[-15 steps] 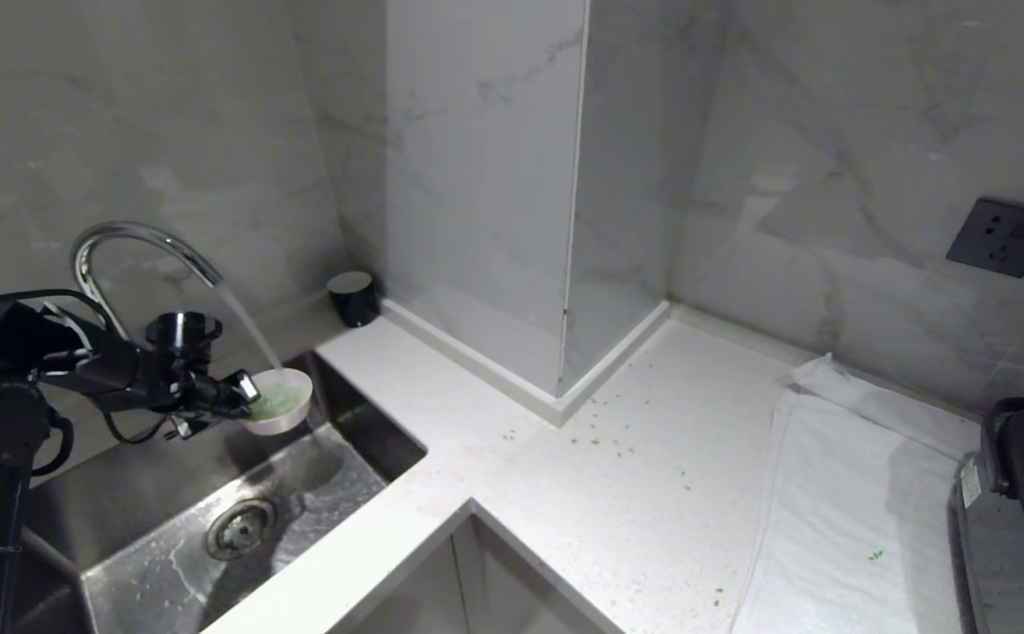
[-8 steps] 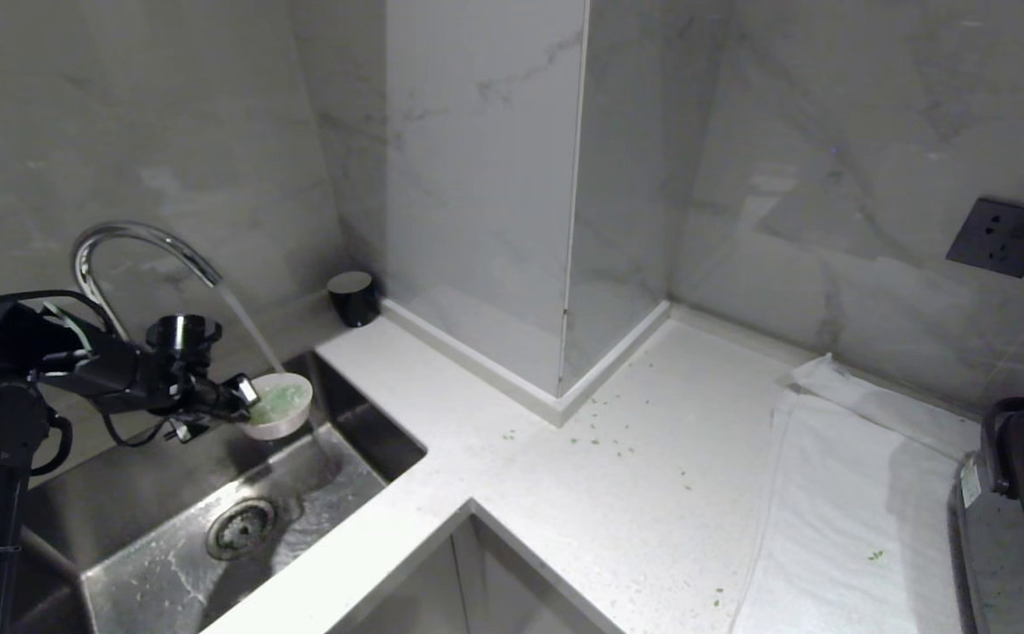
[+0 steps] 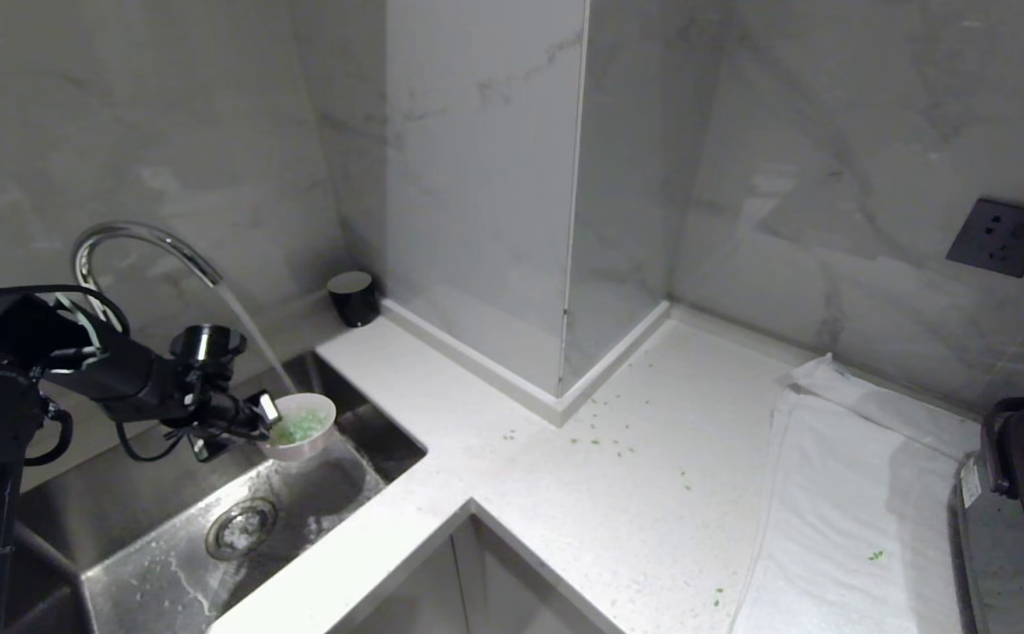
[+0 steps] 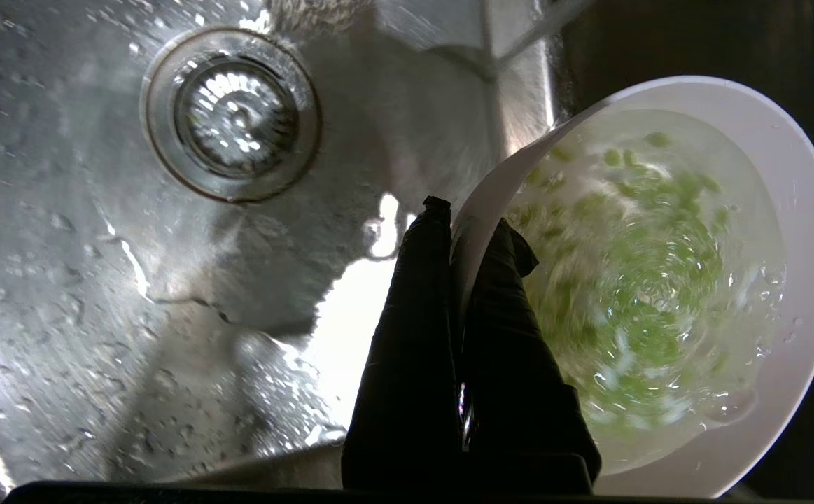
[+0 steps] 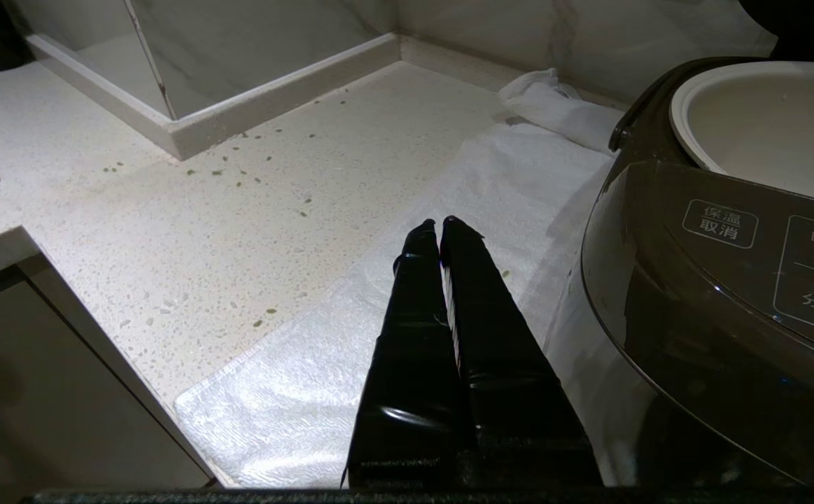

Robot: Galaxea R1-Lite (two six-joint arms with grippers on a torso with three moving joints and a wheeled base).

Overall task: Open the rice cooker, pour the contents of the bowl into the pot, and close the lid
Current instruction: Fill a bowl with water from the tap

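So the left gripper [image 4: 464, 224] has its jaws pinched on the bowl [image 3: 302, 426] rim, holding it over the sink [image 3: 168, 537] just clear of the running faucet's stream. The contents [image 4: 630, 266] swirl in water just past the jaws. Right gripper [image 5: 440, 225], jaws pressed together and empty, hangs over the towel [image 5: 351, 336] beside the open rice cooker [image 5: 714, 294].

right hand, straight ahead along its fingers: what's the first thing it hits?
Probably the marble wall beyond the counter. The right hand, shut and empty, points over the towel toward the marble corner. The rice cooker sits off to one side, out of that line. Depth is uncertain.
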